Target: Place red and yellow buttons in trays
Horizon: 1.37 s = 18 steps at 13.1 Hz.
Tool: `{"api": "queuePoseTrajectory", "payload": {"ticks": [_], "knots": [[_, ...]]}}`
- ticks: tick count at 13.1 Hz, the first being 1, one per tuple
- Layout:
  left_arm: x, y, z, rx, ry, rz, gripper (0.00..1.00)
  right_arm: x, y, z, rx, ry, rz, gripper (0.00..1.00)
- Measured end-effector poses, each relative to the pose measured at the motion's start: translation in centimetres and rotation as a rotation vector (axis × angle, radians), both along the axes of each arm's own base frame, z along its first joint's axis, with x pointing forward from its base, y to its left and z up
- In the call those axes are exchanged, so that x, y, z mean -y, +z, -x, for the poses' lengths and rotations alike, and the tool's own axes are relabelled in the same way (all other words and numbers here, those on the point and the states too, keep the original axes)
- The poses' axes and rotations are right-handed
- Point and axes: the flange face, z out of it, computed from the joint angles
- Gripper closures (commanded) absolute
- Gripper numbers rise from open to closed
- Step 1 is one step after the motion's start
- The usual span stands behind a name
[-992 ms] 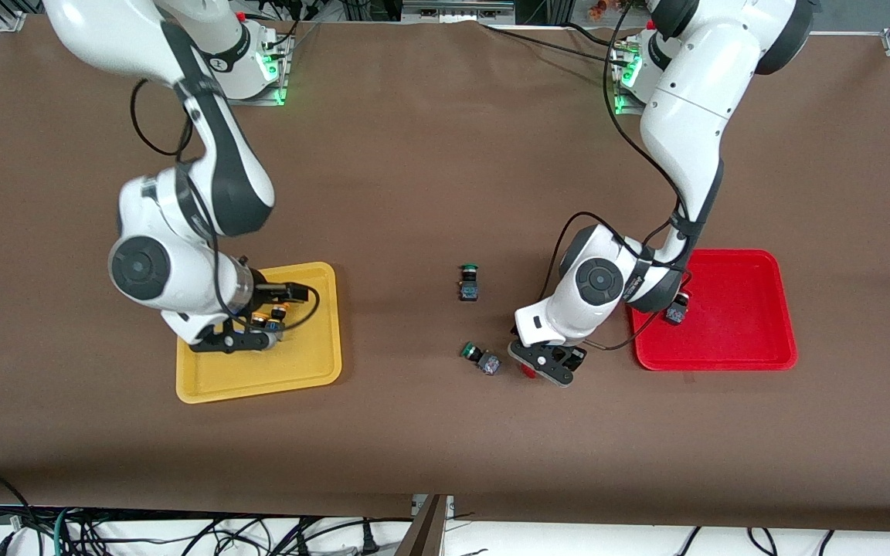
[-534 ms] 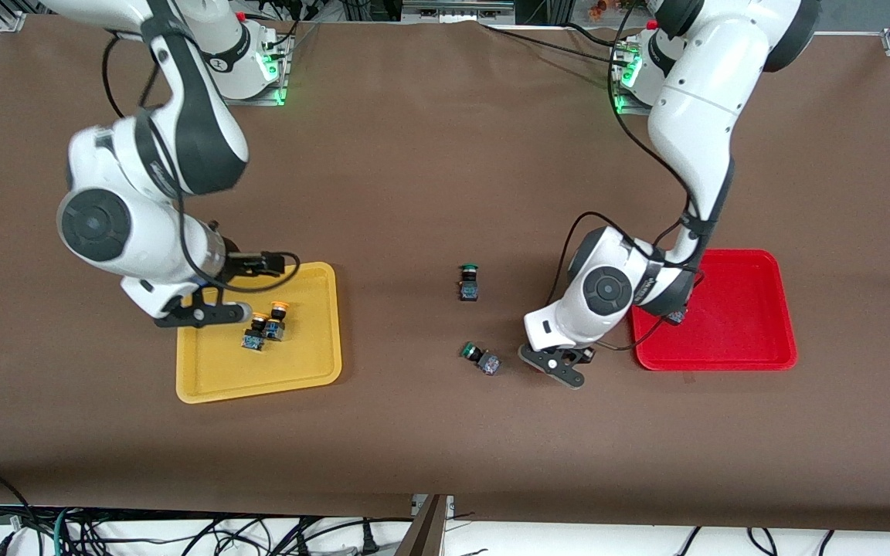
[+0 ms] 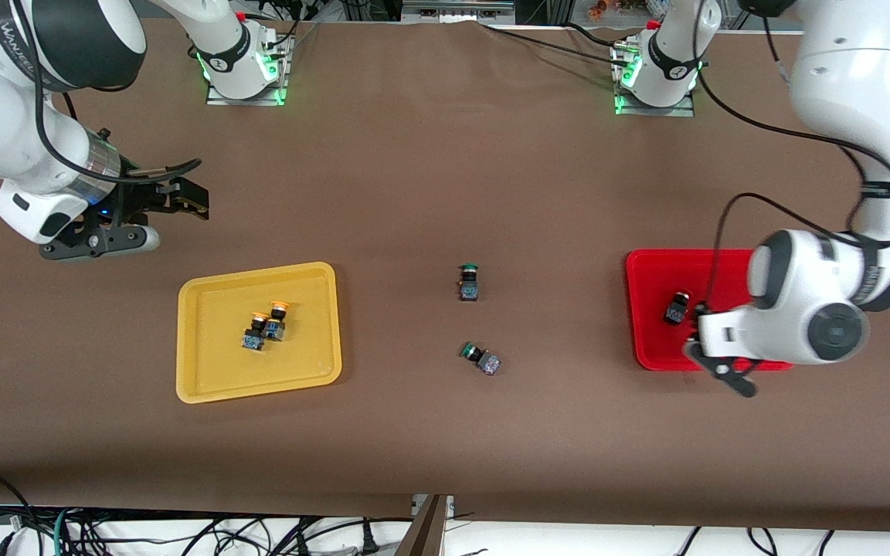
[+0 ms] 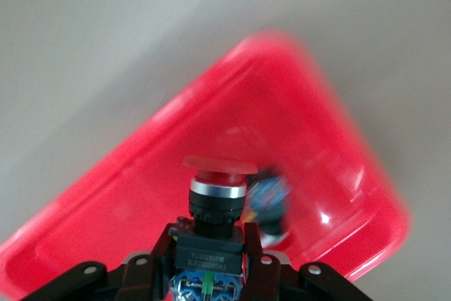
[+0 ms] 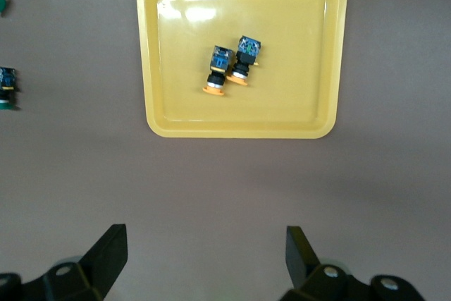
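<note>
My left gripper is over the near rim of the red tray. In the left wrist view it is shut on the dark body of a red-capped button, held above the red tray. A second button lies in that tray, blurred in the left wrist view. My right gripper is open and empty, high over bare table off the yellow tray. Two orange-yellow buttons lie side by side in it, also in the right wrist view.
Two green-capped buttons lie on the table between the trays, one farther from the front camera and one nearer. The right wrist view shows the yellow tray whole and the open gripper over brown table.
My left gripper has lifted the red button from beside the nearer green button and carried it over the red tray. My right gripper has risen away from the yellow tray, leaving two yellow buttons.
</note>
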Motion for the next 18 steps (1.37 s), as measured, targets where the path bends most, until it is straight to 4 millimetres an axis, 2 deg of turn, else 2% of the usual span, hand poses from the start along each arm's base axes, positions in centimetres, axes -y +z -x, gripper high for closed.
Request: {"api": "queuePoseTrajectory", "payload": {"ticks": [1, 2, 3, 4, 5, 6, 7, 9, 11, 15, 17, 18], "knots": [[-3.1, -2.2, 0.9, -0.025, 0.028, 0.012, 0.84, 0.1, -0.2, 0.2, 0.0, 0.0, -0.001, 0.01], [-5.0, -4.4, 1.7, -0.029, 0.047, 0.024, 0.2, 0.0, -0.4, 0.3, 0.002, 0.001, -0.002, 0.01], [-5.8, -6.1, 2.4, -0.029, 0.058, 0.031, 0.0, 0.0, -0.5, 0.2, 0.005, 0.001, -0.002, 0.01], [-5.8, -7.0, 2.7, -0.029, 0.058, 0.033, 0.0, 0.0, -0.5, 0.2, 0.005, 0.001, -0.002, 0.01], [-5.7, -6.7, 2.6, -0.02, 0.057, 0.033, 0.0, 0.0, -0.5, 0.2, 0.005, 0.002, -0.002, 0.01], [-5.7, -5.5, 2.3, -0.005, 0.057, 0.031, 0.0, 0.0, -0.5, 0.2, 0.006, 0.002, -0.002, 0.01], [-5.5, -3.6, 2.2, -0.002, 0.056, 0.029, 0.0, 0.0, -0.4, 0.3, 0.006, 0.003, -0.002, 0.01], [-4.1, 1.7, 2.4, -0.013, 0.063, 0.022, 0.0, 0.1, -0.2, 0.3, 0.011, 0.003, 0.0, 0.01], [-1.9, 8.6, 3.0, 0.008, 0.121, -0.007, 0.0, 0.7, 0.2, 0.5, 0.017, 0.002, 0.003, 0.01], [2.1, 24.1, 5.4, 0.142, 0.242, -0.049, 0.0, 1.1, 0.6, 0.8, 0.027, 0.009, 0.02, 0.01], [1.9, 30.7, 5.8, 0.267, 0.409, -0.062, 0.0, 1.0, 0.3, 0.6, 0.038, 0.017, 0.04, 0.01], [1.2, 32.2, 5.8, 0.292, 0.473, -0.067, 0.0, 1.1, 0.2, 0.5, 0.04, 0.02, 0.05, 0.01]]}}
